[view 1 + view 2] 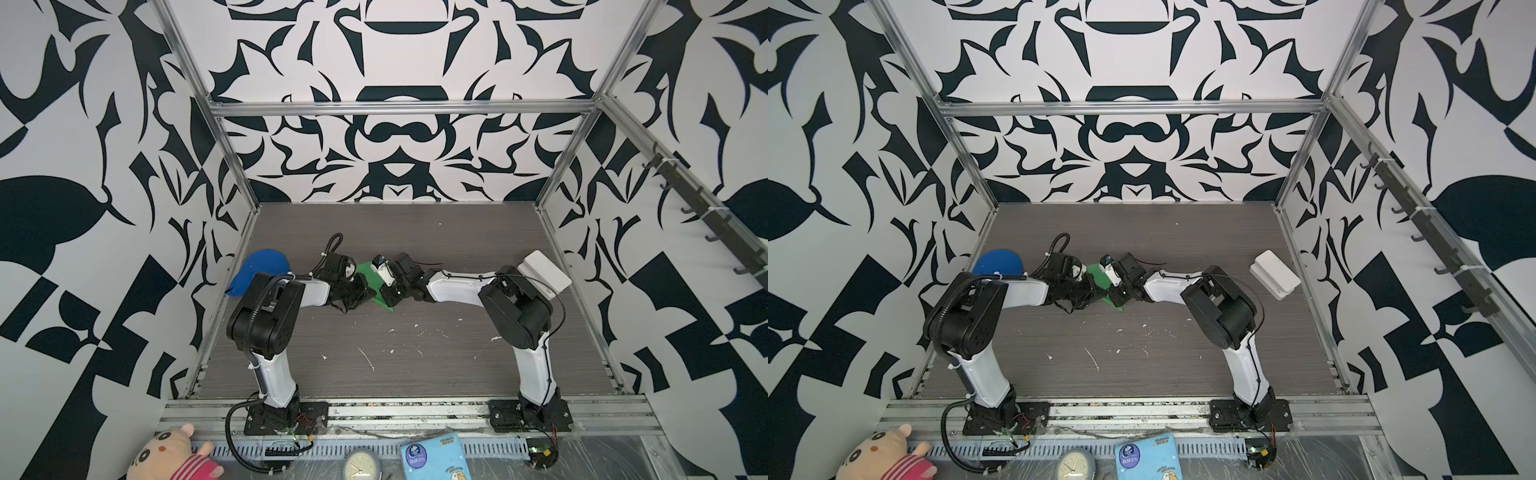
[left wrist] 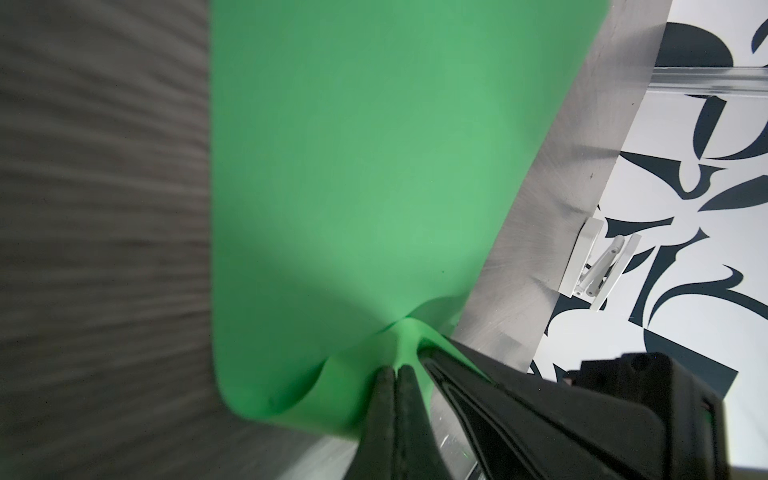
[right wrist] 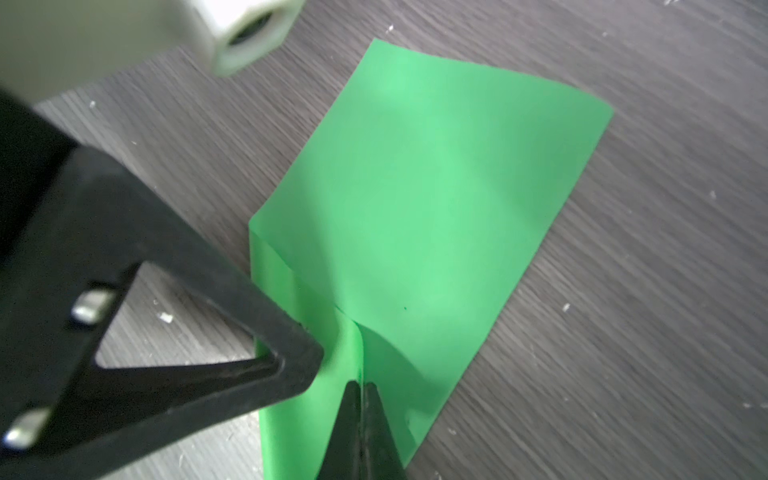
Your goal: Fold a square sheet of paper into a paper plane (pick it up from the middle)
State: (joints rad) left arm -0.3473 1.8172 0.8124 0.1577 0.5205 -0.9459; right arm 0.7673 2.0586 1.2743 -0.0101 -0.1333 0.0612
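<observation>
The square sheet of paper (image 1: 368, 273) (image 1: 1098, 276) is bright green and lies mid-table between my two grippers, pinched up into a ridge along its middle. The left gripper (image 2: 397, 370) (image 1: 369, 293) is shut on that raised fold at one edge of the sheet (image 2: 374, 174). The right gripper (image 3: 362, 384) (image 1: 385, 296) is shut on the same ridge, right beside the left one. The rest of the sheet (image 3: 436, 199) spreads flat on the table, one corner curling up. In both top views the wrists hide the fingertips. No paper plane is in view.
A blue cap (image 1: 259, 270) (image 1: 998, 262) lies at the table's left edge behind the left arm. A white hinged box (image 1: 546, 272) (image 1: 1275, 274) sits at the right edge. Small white scraps (image 1: 365, 357) dot the dark wood-grain table (image 1: 415, 374). A plush toy (image 1: 170, 457) lies off the front.
</observation>
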